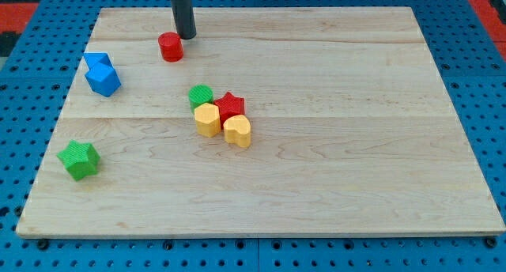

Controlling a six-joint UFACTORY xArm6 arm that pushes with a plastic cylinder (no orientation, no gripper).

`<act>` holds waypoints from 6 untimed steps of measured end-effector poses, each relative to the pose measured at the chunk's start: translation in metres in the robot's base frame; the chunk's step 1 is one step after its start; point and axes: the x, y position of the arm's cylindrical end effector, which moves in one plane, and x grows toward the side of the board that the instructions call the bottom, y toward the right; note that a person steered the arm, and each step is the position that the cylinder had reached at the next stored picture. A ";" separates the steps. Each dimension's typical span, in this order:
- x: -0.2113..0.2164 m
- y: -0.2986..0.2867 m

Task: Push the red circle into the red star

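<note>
The red circle (pixel 170 47) sits near the view's top left of the wooden board. My tip (pixel 185 35) is just to the circle's upper right, close to it or touching it. The red star (pixel 231 106) lies near the board's middle, down and to the right of the circle. It is packed in a cluster with a green circle (pixel 201 96), a yellow hexagon (pixel 207 119) and a yellow heart (pixel 237 131).
A blue block (pixel 101 73) lies at the view's left, below and left of the red circle. A green star (pixel 79 160) sits at the lower left. The board's edge (pixel 261 228) borders a blue pegboard.
</note>
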 end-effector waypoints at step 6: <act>0.014 0.020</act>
